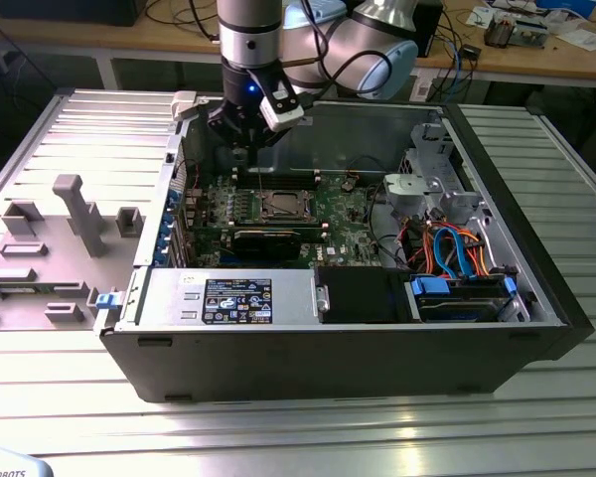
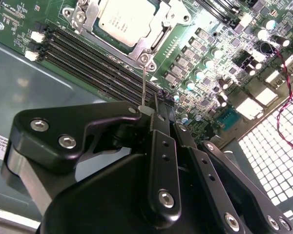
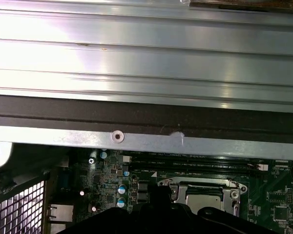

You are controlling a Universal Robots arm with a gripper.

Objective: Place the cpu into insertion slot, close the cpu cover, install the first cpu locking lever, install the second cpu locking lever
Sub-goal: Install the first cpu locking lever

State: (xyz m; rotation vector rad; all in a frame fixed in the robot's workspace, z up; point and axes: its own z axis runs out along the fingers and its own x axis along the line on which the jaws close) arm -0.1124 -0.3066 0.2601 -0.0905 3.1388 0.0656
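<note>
Arm: the silver and grey arm (image 1: 250, 35) comes down from the top centre of the exterior view, its wrist pointing straight down over the rear part of the open computer case (image 1: 358, 343).
Gripper: the black gripper (image 1: 240, 142) hangs just above the motherboard (image 1: 343, 214), above and slightly to the exterior view's left of the socket; a small blue light shows on its body.
Jaws: in the second wrist view the black fingers (image 2: 161, 124) stand close together and pinch the top end of a thin silvery lever rod (image 2: 143, 85) that rises from the socket corner.
Cpu: the cpu (image 2: 128, 18) lies flat in the insertion slot (image 2: 151, 44), its silver-grey top showing at the upper centre of the second wrist view; in the exterior view it sits at the frame's centre.
Cpu cover: the silvery frame plate (image 2: 90, 19) lies down around the chip, which shows through its square window.
Memory slots: long dark slots (image 2: 95, 56) run just beside the socket, between it and the gripper in the second wrist view.
First wrist view: the socket frame (image 3: 205, 187) sits at lower right, with the case's metal edge (image 3: 136, 139) and the ribbed table surface (image 3: 146, 58) filling the upper part.
Table: a grey fixture tray (image 1: 50, 248) with upright blocks lies at the exterior view's left, well apart from the gripper.
</note>
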